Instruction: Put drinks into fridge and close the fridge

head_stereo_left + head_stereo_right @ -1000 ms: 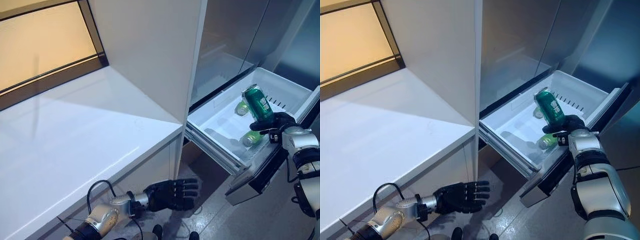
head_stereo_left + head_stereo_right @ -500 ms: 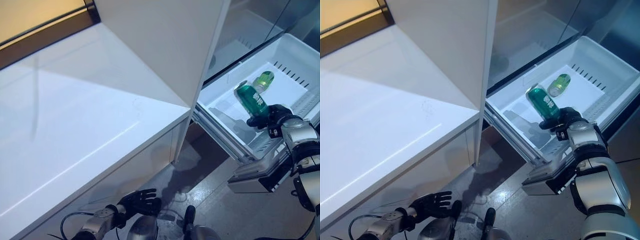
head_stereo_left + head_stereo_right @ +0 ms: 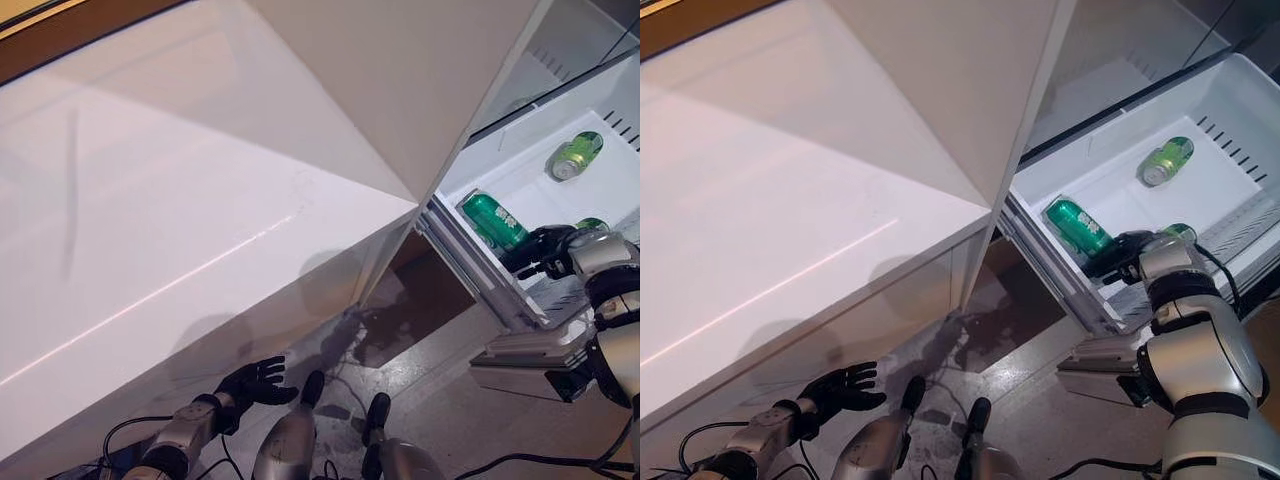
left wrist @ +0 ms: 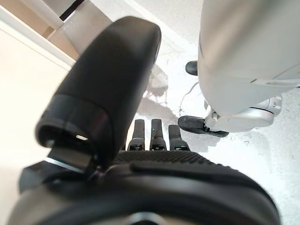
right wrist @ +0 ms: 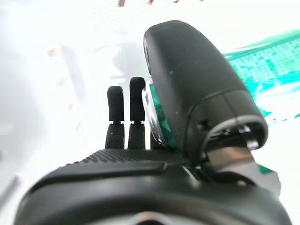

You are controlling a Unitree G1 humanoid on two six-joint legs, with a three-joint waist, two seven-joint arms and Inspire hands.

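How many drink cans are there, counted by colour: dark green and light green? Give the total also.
Dark green can, in the right hand: 1
Light green cans in the drawer, one far, one partly hidden: 2
Total: 3

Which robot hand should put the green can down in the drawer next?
The right hand. It already grips the green can low over the open fridge drawer, where another can lies. The left hand hangs open down near the floor, far from the drawer.
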